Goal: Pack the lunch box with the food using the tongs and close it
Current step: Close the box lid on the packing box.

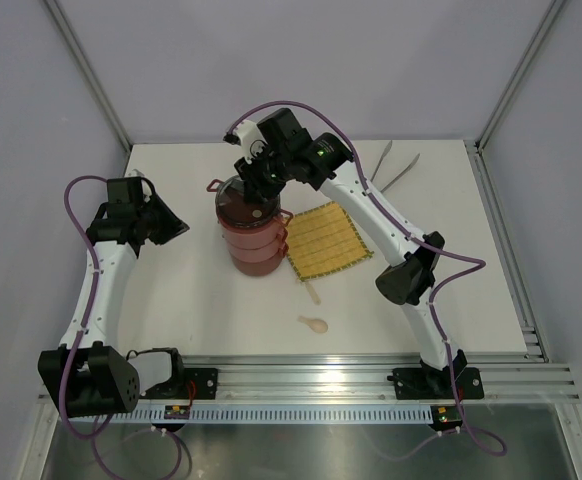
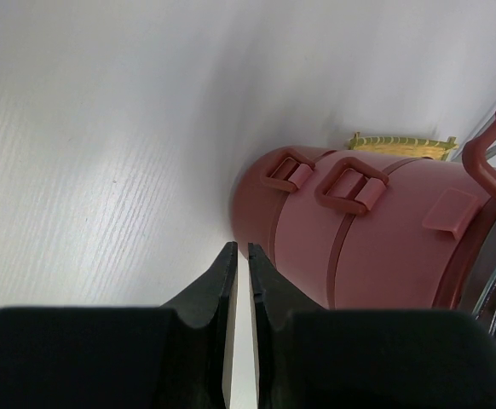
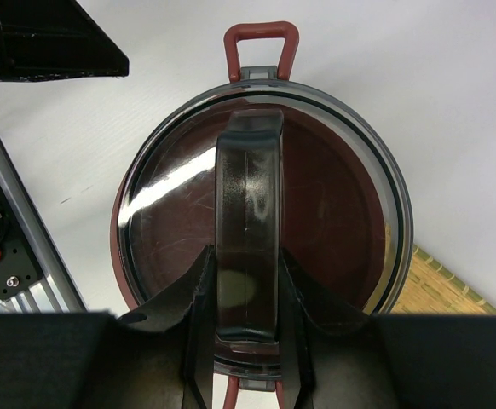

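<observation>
The lunch box (image 1: 254,235) was seen stacked on the counter (image 1: 451,250) with its see-through lid (image 3: 316,221) seated. Some loose food was seen, but packing was judged done. The tongs (image 1: 396,165) were laid aside at the far edge. The lid's handle (image 3: 248,187) was clasped by the right gripper (image 3: 246,256). The left gripper (image 2: 241,256) was held nearly closed and empty beside the tiers. A red clip (image 3: 261,43) stuck outward, so latching was judged to remain.

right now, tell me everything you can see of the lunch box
The lunch box is a round stack of dark-red plastic-looking tiers, standing upright on the white table, beside the yellow mat. Red clips run down its side. A grey see-through lid sits on top; the right gripper pinches its arched handle.
</observation>
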### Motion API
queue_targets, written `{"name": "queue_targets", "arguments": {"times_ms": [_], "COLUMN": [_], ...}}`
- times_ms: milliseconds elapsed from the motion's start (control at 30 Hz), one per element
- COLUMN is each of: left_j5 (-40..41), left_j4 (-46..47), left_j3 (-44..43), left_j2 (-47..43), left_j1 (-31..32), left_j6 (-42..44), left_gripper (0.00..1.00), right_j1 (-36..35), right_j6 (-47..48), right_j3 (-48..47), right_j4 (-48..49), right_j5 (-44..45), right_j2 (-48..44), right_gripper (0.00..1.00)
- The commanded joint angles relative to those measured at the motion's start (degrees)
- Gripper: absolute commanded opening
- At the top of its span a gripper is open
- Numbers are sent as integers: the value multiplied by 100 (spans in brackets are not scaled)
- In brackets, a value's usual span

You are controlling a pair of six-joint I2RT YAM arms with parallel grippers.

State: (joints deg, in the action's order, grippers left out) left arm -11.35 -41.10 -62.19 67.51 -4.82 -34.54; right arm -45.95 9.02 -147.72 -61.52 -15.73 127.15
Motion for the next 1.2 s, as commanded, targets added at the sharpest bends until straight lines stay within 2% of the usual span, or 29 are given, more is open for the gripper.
{"name": "queue_targets", "arguments": {"times_ms": [0, 400, 700, 867, 1033, 1167], "left_j5": [-51, -86, -130, -130, -139, -121], "left_j4": [155, 181, 225, 225, 243, 252], "left_j3": [93, 146, 181, 173, 173, 208], "left_j2": [-167, -185, -176, -168, -150, -159], "left_j1": [-28, -28, -28, -28, -37, -28], "left_j6": [27, 18, -8, 0, 0, 18], "left_gripper": [11, 11, 11, 11, 11, 11], "right_j1": [-45, -45, -36, -45, -45, -36], "right_j6": [-154, -207, -269, -321, -462, -559], "right_j3": [-90, -336, 270, 68, -257, -91], "right_j4": [-167, -616, -379, -405, -624, -590], "right_j5": [-89, -62, -281, -493, -405, -177], "right_j2": [-156, -129, -261, -95, 204, 249], "right_gripper": [0, 0, 0, 0, 0, 0]}}
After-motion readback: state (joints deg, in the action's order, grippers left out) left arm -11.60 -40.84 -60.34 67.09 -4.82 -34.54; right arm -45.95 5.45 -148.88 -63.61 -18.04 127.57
